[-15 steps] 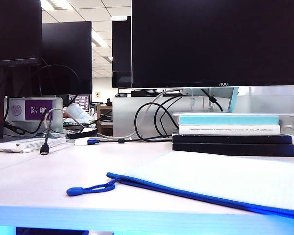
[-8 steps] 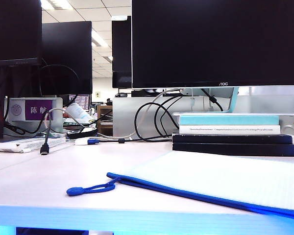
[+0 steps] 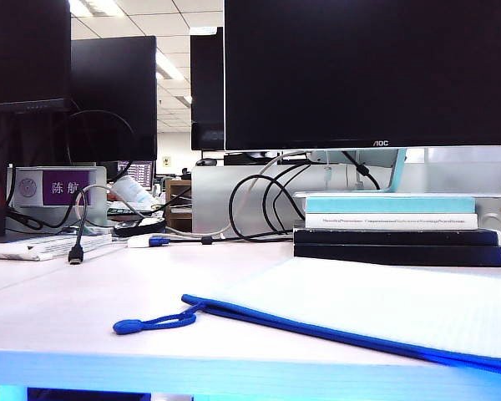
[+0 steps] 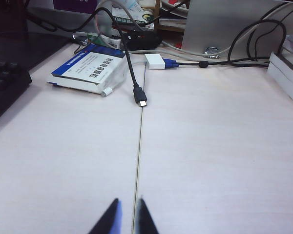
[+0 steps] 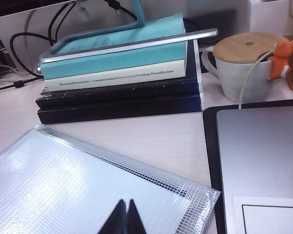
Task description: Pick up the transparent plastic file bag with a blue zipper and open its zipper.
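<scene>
Nearest you in the exterior view, the transparent plastic file bag (image 3: 376, 309) lies flat on the pale desk (image 3: 83, 292), just in front of the stack of books (image 3: 397, 225). Its long axis runs across that view, slanting a little: the blue zipper (image 3: 334, 332) follows the near long edge, farther from the books than any other part of the bag. The zipper ends at the bag's left corner, where the blue looped cord pull (image 3: 154, 322) trails off to the left, flat on the desk and pointing away from the books. Your right claw (image 5: 123, 218) hangs over the bag's mesh face, on the near side of the books, its two dark fingertips pressed together, gripping nothing. In that wrist view, one corner of the bag lies just beside a dark mat with a silver laptop (image 5: 261, 165) on it. A white mug (image 5: 244, 66) with a wooden lid stands just beside the books. Your left claw (image 4: 126, 219) hovers over bare desk above the seam between two desk panels, well apart from the books. Its tips stand a narrow gap apart, nearly closed, with nothing between them. Beyond it a black cable plug (image 4: 141, 100) rests on the desk. Behind the books rises the large dark monitor (image 3: 367, 71).
</scene>
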